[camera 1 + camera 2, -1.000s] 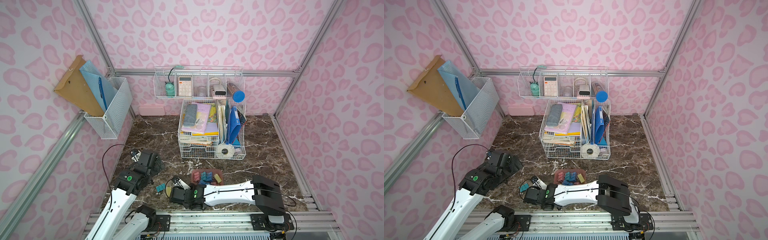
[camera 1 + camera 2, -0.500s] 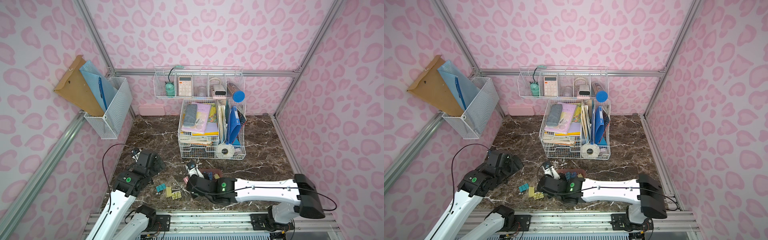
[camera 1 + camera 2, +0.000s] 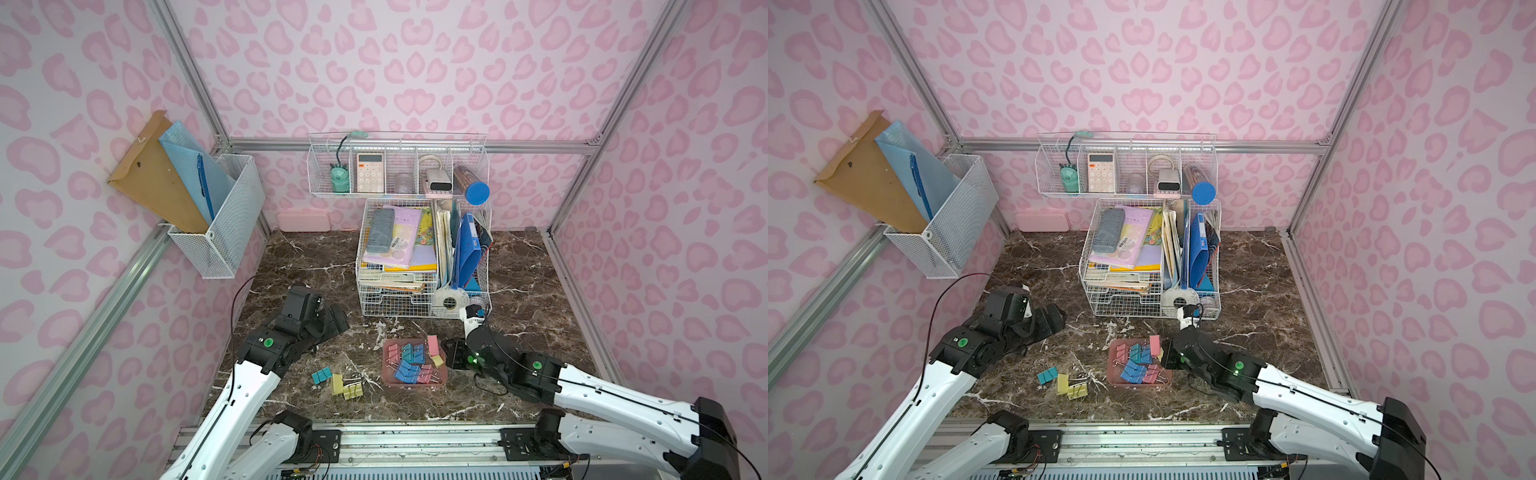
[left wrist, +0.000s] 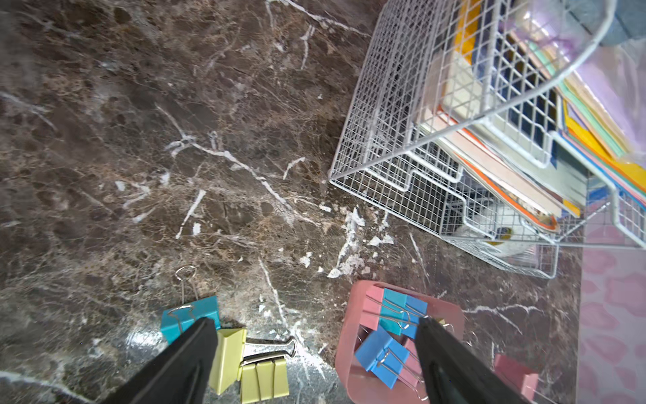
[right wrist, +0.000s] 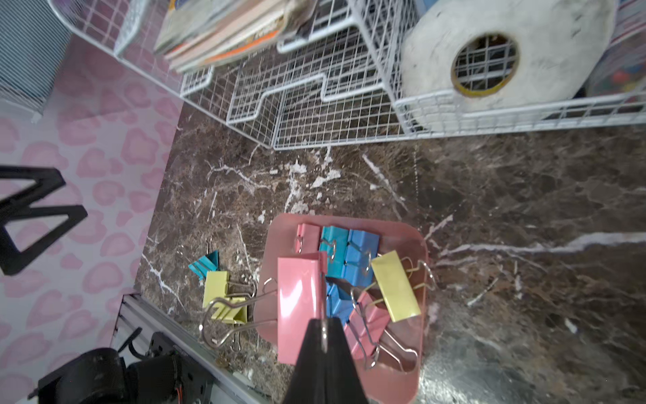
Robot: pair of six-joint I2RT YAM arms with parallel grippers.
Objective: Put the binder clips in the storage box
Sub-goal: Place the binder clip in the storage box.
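Closest to the rail, three binder clips (image 3: 337, 383) lie loose on the marble table (image 3: 291, 266): one teal clip (image 3: 321, 376) and two yellow clips (image 3: 352, 390) bunched just beside it. Right next to them sits the storage box (image 3: 413, 385), with a pile of blue, teal, pink and yellow ones in it, so most of the job looks done.

Over the box's far right corner the right gripper (image 5: 323, 323) is pinched shut on a pink clip (image 5: 300, 304), which hangs above the pile. The wrist view is too tight to say if it's got the wire handle or the edge of the body.

So this looks like the drop step. All it should need next is to let go while the clip is inside the rim, low enough that it doesn't bounce out.

Further back, the left gripper (image 4: 314, 320) is spread wide and empty, pointing down between the loose clips and the box. It looks nicely placed for the teal or yellow next. Behind everything is the white wire rack (image 3: 399, 307).
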